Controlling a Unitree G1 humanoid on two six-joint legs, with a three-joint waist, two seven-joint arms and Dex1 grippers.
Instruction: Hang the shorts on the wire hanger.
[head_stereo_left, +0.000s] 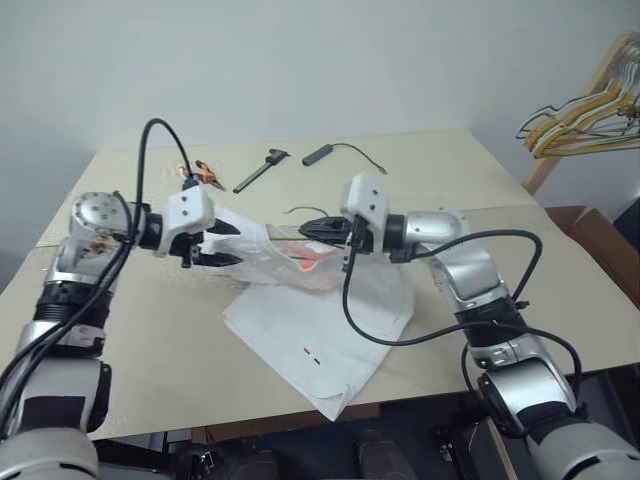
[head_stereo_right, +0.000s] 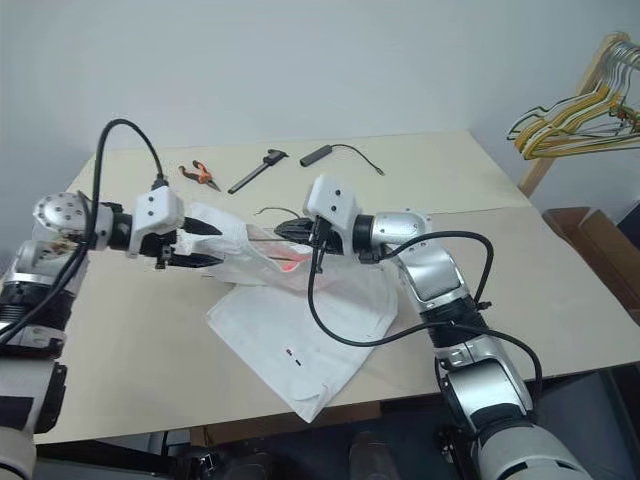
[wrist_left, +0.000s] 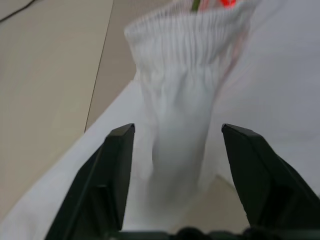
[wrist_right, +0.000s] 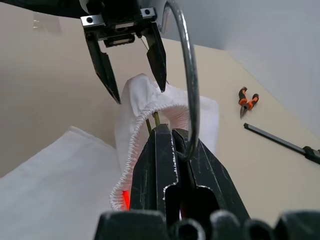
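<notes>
White shorts (head_stereo_left: 300, 300) hiding wire hanger (wrist_right: 187, 75) body, hook visible

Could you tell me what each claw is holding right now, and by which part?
The right claw is shut on the wire hanger, at the neck just below its hook. The left claw is open astride the shorts' cloth beyond the waistband, gripping nothing.

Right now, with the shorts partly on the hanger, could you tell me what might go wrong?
1. The left gripper has its jaws open around the cloth beyond the waistband, so the shorts may slide off.
2. The right gripper pinches the hanger only near its hook; it could twist.
3. One corner of the shorts overhangs the table edge.
</notes>
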